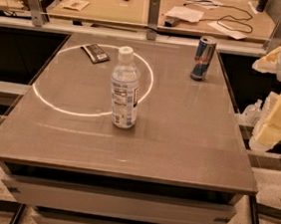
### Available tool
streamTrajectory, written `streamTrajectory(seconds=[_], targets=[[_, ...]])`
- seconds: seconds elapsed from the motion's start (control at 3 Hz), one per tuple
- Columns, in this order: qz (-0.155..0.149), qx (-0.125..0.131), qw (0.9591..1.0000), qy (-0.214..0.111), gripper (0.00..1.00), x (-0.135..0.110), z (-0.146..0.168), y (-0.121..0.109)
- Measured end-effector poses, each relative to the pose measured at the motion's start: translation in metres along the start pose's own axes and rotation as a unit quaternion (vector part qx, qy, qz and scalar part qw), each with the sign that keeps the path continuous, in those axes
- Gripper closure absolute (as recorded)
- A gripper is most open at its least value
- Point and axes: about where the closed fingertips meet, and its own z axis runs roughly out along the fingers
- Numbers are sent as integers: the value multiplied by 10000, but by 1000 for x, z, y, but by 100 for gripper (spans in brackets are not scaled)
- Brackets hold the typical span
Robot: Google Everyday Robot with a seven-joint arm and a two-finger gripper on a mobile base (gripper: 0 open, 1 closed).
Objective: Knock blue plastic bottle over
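The blue plastic bottle (124, 88) stands upright on the grey-brown table (178, 138), left of its middle. It is clear and faintly bluish, with a white screw cap and a white printed label. It stands at the front right of a bright ring of light on the tabletop. My gripper (274, 120) shows as cream-coloured parts at the right edge of the camera view, beyond the table's right side. It is well apart from the bottle and touches nothing on the table.
A blue-and-silver slim drink can (204, 58) stands upright at the table's back right. A dark flat packet (95, 53) lies at the back left. Behind the table runs a wooden bench (141, 9) with papers, a cable and metal posts.
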Motion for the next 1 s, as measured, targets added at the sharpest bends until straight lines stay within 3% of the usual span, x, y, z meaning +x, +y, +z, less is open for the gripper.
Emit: streamTrajectory(seconds=[0.33, 0.67, 1.0], targets=[[353, -411, 9966, -618, 0, 20, 8, -7], [539, -722, 9824, -1634, 0, 30, 24, -14], [590, -833, 9572, -2709, 0, 20, 27, -7]])
